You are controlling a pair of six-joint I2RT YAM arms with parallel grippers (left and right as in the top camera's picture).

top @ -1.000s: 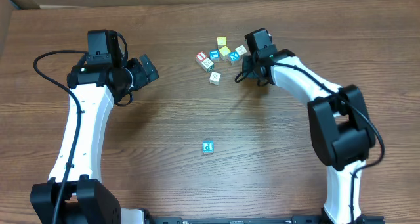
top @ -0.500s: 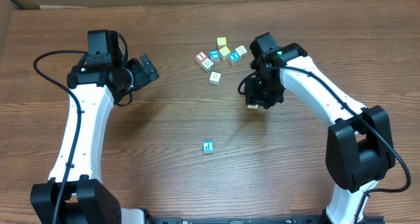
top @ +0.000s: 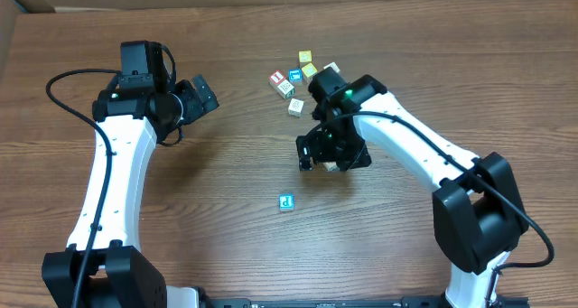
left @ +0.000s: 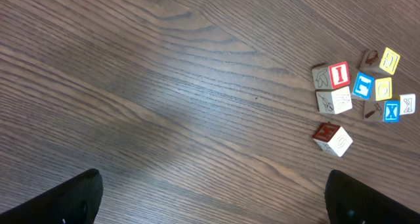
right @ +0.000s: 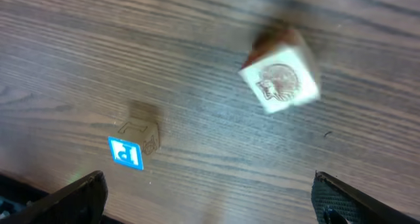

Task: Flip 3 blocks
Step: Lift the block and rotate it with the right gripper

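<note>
Right wrist view: P block (right: 126, 152) sits nearest on the bench (right: 197, 27), blue face up; just past it the pale block (right: 281, 79) is blurred and tilted under the right claw (right: 207, 188), which gapes wide, holding nothing. Best lift straight up without clipping either block, check it settles flat, then pick the next from the far cluster (top: 287, 88); left claw (left: 213, 191) also wide, idle.

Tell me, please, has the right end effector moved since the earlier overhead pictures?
Yes: the right end effector left the block cluster, moving down-left toward the P block.
</note>
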